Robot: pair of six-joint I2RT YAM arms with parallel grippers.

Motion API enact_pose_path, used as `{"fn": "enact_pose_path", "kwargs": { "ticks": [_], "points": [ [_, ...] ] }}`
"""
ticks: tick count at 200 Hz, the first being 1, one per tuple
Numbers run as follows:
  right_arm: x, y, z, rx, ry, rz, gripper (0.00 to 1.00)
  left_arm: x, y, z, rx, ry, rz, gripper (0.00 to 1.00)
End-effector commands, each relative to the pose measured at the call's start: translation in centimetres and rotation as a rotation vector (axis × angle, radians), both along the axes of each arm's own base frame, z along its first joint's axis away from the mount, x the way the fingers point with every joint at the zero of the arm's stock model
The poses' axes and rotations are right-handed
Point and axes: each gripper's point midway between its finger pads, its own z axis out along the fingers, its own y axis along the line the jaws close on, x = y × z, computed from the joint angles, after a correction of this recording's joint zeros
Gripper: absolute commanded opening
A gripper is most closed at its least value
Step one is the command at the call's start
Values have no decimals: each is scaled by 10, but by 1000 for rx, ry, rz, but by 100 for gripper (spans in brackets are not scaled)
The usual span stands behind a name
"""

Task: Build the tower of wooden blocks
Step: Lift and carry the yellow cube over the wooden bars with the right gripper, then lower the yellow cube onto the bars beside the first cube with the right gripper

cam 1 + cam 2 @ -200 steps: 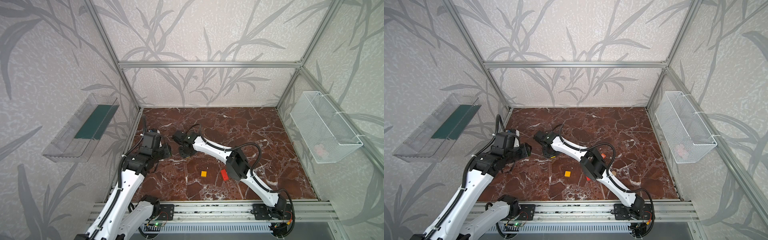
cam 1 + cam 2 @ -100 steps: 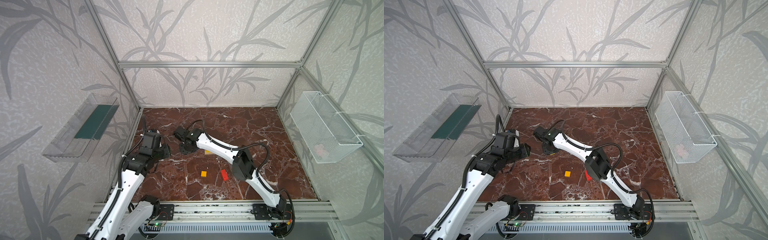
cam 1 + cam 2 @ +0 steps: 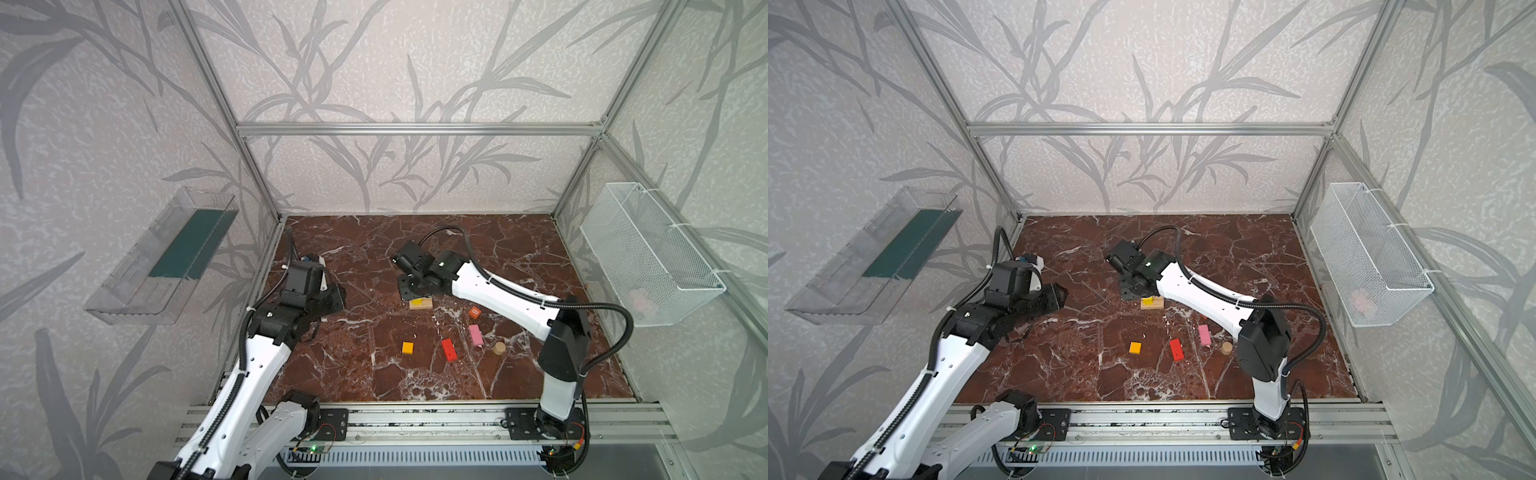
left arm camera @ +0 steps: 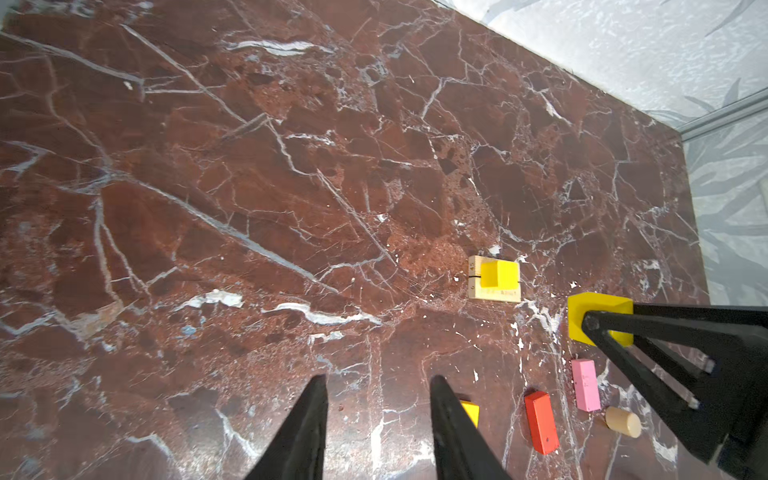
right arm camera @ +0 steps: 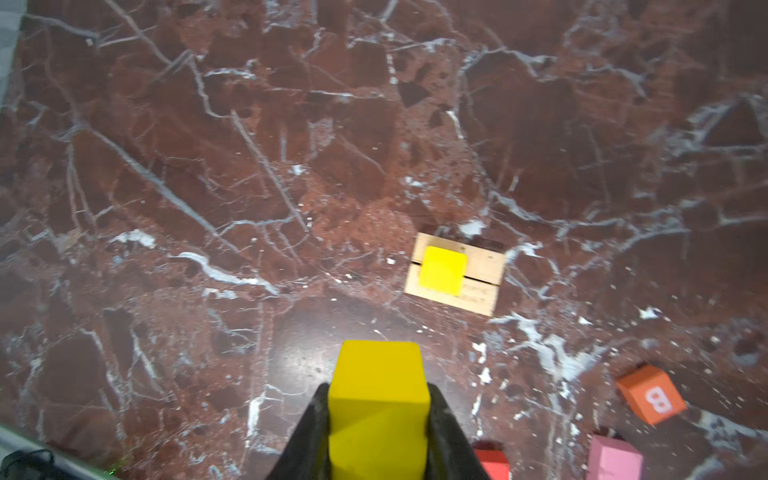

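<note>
Yellow on yellow next: the held cube sits pinched square between your right jaws, clear of the tabletop and just beside the tower base. That base is two tan planks lying side by side mid-scene, and the seated cube takes their left half. So aim for the bare wood on the right. Carry it over, square its faces to the seated cube, lower until it rests flat, and only then let go. A bump against its neighbour looks like the main risk.

Your left jaws hang spread and empty, well off to the left. The orange cube, red brick, pink brick, tan cylinder and lettered orange-red cube wait nearer you, mostly rightward.

Containers now. The wire basket on the right wall holds something pale pink, too blurred to name. The clear tray on the left wall shows only a dark green panel.
</note>
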Motion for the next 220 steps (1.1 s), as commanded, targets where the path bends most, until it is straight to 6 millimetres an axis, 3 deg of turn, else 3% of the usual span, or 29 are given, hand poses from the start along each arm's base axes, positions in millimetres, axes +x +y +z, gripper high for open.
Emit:
{"fn": "enact_pose_path", "kwargs": {
  "ticks": [1,20,52,133,220],
  "points": [
    [12,-19,8,63,-49,-88,10,12,-16,1,-68,-6,-40,40],
    [13,-35,-4,64,-30,-122,10,19,-26,-6,-88,18,-59,40],
    [19,-46,-27,88,22,-151,10,28,-42,-14,-54,49,-93,40],
    [39,-38,-66,130,136,-140,11,51,-81,-31,-33,113,-152,41],
    [54,-42,-86,142,182,-161,12,70,-103,-47,-23,178,-189,40]
  ]
}}
